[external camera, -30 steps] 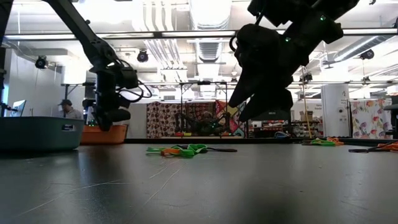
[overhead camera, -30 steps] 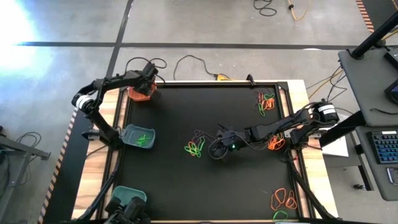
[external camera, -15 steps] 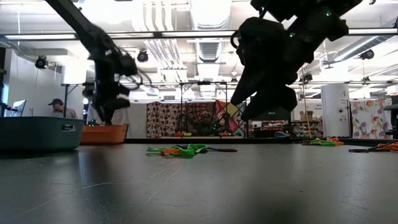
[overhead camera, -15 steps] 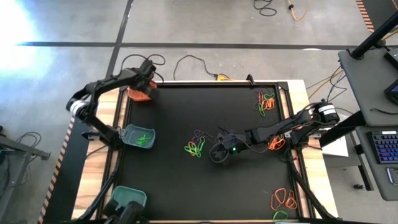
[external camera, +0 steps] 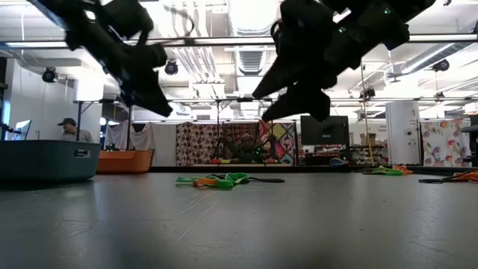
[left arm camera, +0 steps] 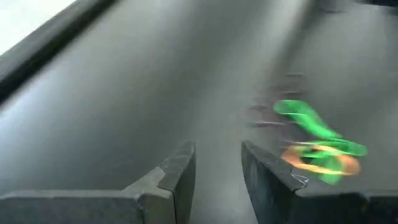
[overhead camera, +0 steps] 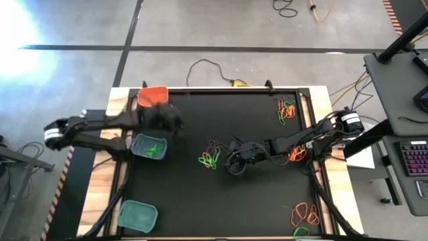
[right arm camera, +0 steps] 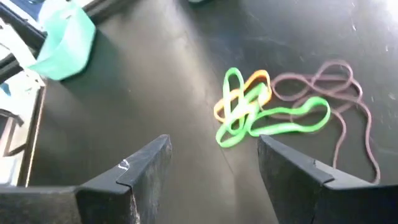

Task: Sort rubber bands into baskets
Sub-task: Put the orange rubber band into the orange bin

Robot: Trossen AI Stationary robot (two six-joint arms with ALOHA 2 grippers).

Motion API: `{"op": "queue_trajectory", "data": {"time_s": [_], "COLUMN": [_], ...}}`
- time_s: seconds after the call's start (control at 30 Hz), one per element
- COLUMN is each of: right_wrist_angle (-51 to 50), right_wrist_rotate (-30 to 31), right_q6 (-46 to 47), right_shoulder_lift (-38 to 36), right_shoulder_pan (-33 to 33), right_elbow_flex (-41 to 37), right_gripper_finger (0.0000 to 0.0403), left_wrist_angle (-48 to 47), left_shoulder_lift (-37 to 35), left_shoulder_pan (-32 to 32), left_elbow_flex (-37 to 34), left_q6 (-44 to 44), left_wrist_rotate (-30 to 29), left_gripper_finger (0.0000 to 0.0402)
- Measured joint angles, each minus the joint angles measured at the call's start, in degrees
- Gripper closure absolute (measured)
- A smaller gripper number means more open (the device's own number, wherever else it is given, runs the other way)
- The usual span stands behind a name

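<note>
Our left tool [overhead camera: 167,120], empty with fingers slightly apart, has swung away from the orange basket [overhead camera: 152,96] toward the mixed rubber bands [overhead camera: 210,159] mid-desk, where our right tool [overhead camera: 234,161] hovers open, so we judge another pick comes next.

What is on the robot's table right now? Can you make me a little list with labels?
orange basket: far left corner of the mat
teal baskets: one mid-left with green bands inside, one near left
middle pile of rubber bands: green and orange, on the mat
left gripper: open, empty, above the mat
right gripper: open, empty, beside the middle pile
other bands: far right, near right
</note>
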Motion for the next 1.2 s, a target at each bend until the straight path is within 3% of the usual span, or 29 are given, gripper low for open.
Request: {"op": "queue_trajectory", "data": {"time_s": [0.17,0.3,0.7,1.2], "right_wrist_angle": [1.3,1.8,2.8,2.5], "right_wrist_rotate": [0.1,1.7,3.1,3.1], "right_q6": [-1.2,-2.3,-3.4,-3.6], "right_shoulder_lift": [0.0,0.0,0.0,0.0], "right_shoulder_pan": [0.0,0.1,0.7,0.9], "right_elbow_flex": [0.0,0.0,0.0,0.0], "right_gripper_finger": [0.0174,0.0174,0.0174,0.0174], "left_wrist_angle": [8.5,12.1,31.3,33.8], "left_shoulder_lift": [4.9,11.5,29.6,39.6], "left_shoulder_pan": [-16.8,-23.0,-23.0,-22.4], "left_elbow_flex": [-3.8,-4.0,-3.0,0.7], "left_q6": [-3.2,-4.3,-5.9,-6.5], "left_wrist_rotate": [-13.2,-23.1,-19.7,-16.7], "left_gripper_finger": [0.0287,0.0287,0.0287,0.0303]}}
